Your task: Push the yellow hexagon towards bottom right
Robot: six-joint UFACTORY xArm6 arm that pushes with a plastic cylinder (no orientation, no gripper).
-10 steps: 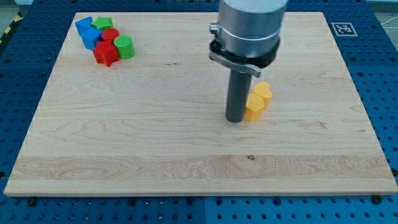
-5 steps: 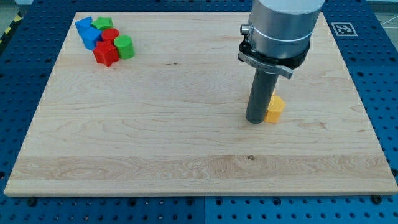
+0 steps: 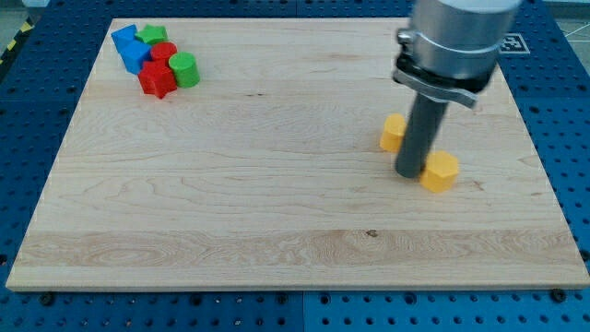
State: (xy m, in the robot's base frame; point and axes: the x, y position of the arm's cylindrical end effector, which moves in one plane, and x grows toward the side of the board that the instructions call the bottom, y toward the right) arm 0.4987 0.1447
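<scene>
my tip (image 3: pixel 408 173) stood on the wooden board (image 3: pixel 277 231) in the view's right half, and it touched the yellow hexagon (image 3: pixel 440 171) on that block's left side. the hexagon lay just to the view's right of the rod, right of the board's middle and a little below mid height. there were no jaws to describe: the arm ended in one plain dark rod under a grey cylinder, holding nothing, only pressing sideways against the block.

a second yellow block (image 3: pixel 393 133) sat on the other side of the rod, up and to the view's left of my tip. the rod hid part of it, so its shape could not be told, nor whether it touched the rod. that made two yellow pieces, set apart with the rod between them.

the other blocks were bunched in the view's top left corner of the board, well apart from my tip. i counted six: two blue, two red and two green. the blue blocks (image 3: pixel 130 49) sat leftmost, their shapes hard to make out. a green block (image 3: pixel 153 35) lay at the top of the bunch and a green cylinder (image 3: pixel 184 69) at its right edge. a red cylinder (image 3: pixel 165 52) sat in the middle and a red star (image 3: pixel 156 80) at the bottom. they lay packed close, several touching.

the board rested on a blue perforated table (image 3: pixel 572 138).
</scene>
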